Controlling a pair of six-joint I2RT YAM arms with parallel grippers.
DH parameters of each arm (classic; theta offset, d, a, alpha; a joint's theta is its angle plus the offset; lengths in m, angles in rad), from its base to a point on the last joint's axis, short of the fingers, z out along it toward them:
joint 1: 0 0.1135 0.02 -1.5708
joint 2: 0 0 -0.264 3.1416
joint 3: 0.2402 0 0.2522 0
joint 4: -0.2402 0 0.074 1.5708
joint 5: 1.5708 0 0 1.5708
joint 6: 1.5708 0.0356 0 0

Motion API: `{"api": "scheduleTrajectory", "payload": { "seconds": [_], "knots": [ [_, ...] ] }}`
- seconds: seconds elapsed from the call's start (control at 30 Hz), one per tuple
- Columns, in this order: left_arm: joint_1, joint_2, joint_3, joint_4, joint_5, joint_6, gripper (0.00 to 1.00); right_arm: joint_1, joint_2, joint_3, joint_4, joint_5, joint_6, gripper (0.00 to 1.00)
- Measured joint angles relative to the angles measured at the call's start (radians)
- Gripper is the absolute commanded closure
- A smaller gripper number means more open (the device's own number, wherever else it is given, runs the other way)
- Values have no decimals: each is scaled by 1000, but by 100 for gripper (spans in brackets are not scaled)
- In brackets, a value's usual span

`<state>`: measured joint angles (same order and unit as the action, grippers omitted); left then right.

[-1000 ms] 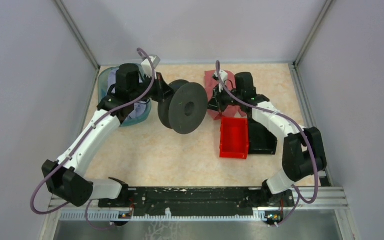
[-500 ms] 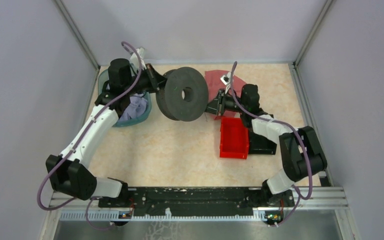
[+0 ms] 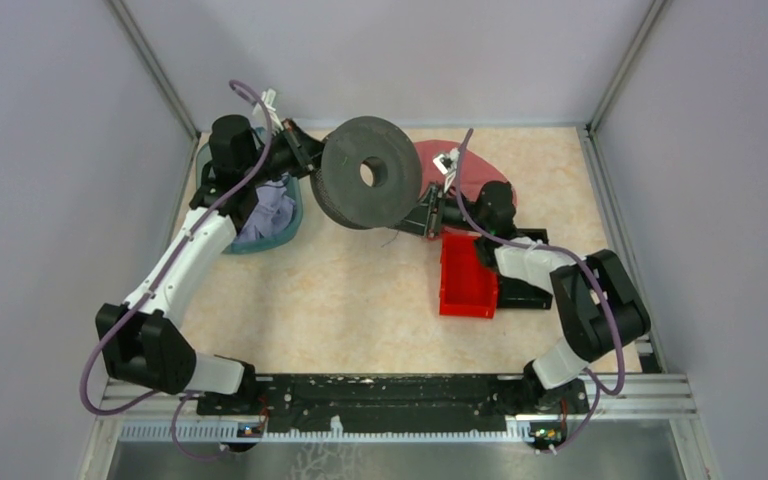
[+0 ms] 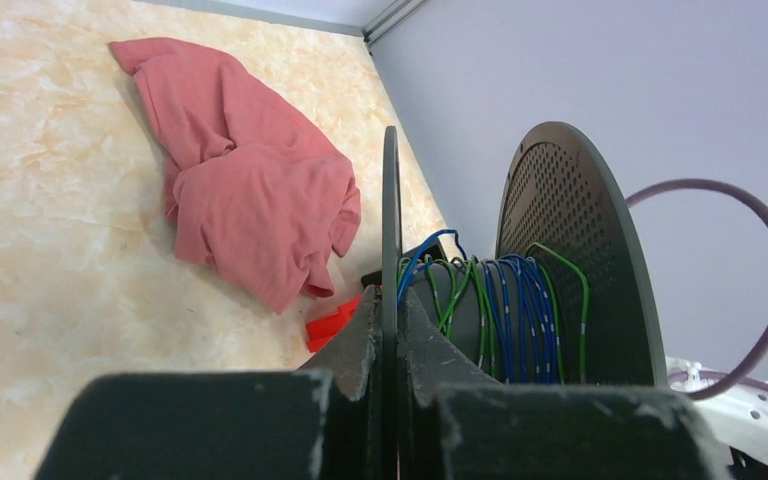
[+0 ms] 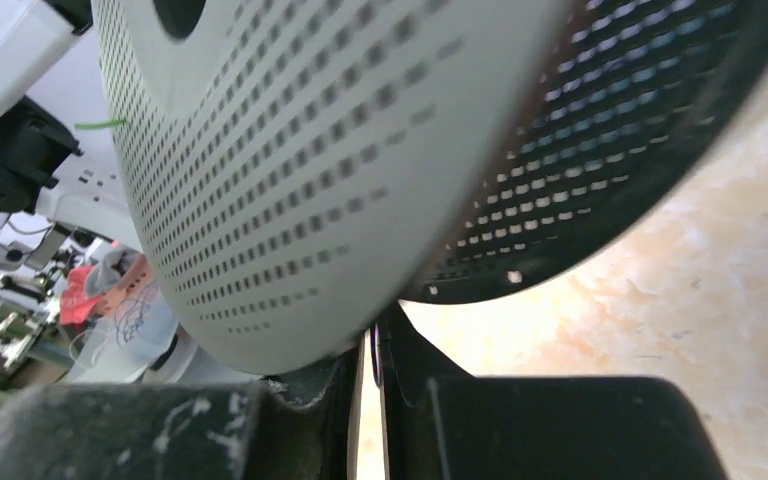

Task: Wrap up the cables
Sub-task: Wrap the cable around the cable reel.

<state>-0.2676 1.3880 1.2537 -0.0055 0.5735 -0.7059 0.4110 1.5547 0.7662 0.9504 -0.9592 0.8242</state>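
My left gripper (image 3: 310, 160) (image 4: 391, 305) is shut on the thin near flange of the large black spool (image 3: 345, 195), held off the table at the back with one flat face turned up toward the camera. Blue and green cables (image 4: 505, 310) are wound round the spool's core. My right gripper (image 3: 422, 220) (image 5: 372, 335) sits just under the spool's perforated flange (image 5: 290, 150). Its jaws stand a narrow slit apart, and a thin dark thread of cable (image 5: 374, 345) lies against one finger. A fine strand of cable (image 3: 390, 240) hangs from my right gripper's tips.
A pink cloth (image 3: 460, 165) (image 4: 250, 200) lies behind my right gripper. A red bin (image 3: 468, 275) and a black bin (image 3: 525, 285) stand under the right forearm. A teal bowl (image 3: 215, 240) with cloth in it sits at the back left, close to the enclosure walls.
My left arm has lifted the spool, swung it back, and turned its face upward. My right gripper has moved left and nearer under the spool, and its jaws have parted a slit.
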Motion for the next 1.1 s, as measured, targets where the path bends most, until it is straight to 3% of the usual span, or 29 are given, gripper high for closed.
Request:
{"api": "scheduleTrajectory", "payload": {
  "seconds": [0.37, 0.6, 0.73, 1.1],
  "knots": [
    [1, 13, -7, 18, -26, -8, 100, 47, 0, -3, -52, -52, -81, 80],
    [1, 13, -18, 16, -31, -9, 100, 47, 0, -8, -39, -51, -71, 88],
    [2, 13, -29, 32, -24, -27, 100, 47, 0, -55, 101, -21, 4, 96],
    [11, 14, -71, 118, 11, -122, 100, 47, 60, -84, 374, 62, 172, 100]
  ]
}}
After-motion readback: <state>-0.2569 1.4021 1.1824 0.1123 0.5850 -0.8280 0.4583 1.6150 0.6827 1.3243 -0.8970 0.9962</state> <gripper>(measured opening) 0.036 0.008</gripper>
